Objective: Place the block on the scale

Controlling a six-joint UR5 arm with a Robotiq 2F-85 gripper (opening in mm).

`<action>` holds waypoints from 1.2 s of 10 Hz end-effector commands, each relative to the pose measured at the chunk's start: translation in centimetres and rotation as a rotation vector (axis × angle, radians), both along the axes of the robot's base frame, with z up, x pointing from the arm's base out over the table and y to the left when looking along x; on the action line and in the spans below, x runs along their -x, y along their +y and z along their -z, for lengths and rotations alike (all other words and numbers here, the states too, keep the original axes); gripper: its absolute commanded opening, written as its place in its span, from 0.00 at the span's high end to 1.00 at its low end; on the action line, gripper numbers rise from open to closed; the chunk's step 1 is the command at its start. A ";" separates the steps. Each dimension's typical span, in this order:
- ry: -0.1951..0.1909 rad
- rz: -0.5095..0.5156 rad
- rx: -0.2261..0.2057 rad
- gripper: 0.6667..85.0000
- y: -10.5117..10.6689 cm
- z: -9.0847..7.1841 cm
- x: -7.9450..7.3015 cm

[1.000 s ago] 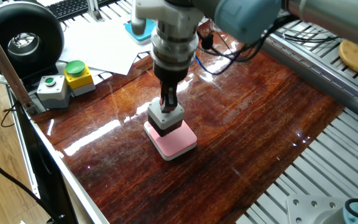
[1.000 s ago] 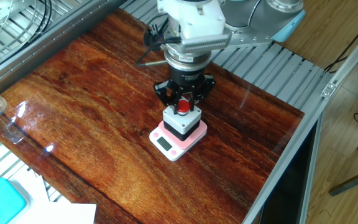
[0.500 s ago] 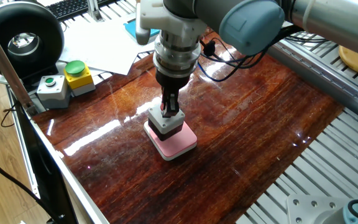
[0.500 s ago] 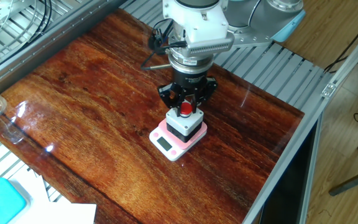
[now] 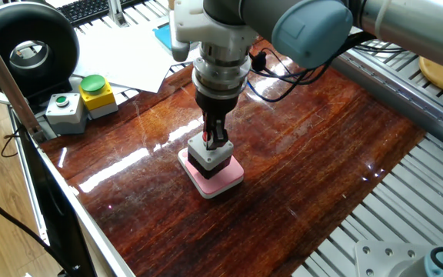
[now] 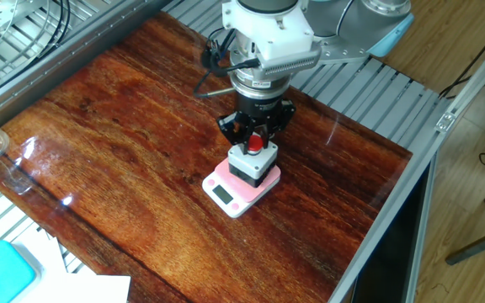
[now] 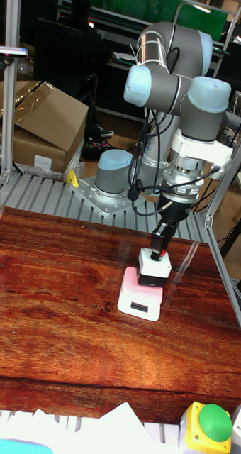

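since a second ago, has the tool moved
Yes. The tool has moved down slightly with the block, over the pink scale.

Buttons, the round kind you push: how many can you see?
3. A red button tops the block on the pink scale. A small green button and a big green button sit at the table's corner.
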State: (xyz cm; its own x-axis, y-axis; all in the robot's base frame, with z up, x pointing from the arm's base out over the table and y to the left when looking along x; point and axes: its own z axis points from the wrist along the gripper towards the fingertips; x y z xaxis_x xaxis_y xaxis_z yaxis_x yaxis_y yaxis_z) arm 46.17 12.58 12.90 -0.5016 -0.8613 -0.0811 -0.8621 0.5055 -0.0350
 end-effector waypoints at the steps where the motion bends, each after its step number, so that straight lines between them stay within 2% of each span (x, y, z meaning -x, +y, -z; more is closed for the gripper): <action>1: 0.007 -0.007 0.041 1.00 -1.5 0.2 0.5; 5: 0.015 0.103 0.022 1.00 -1.2 0.7 0.7; 10: 0.004 0.127 0.017 1.00 -0.6 1.6 0.5; 12: -0.004 0.125 0.033 1.00 -0.8 1.6 0.1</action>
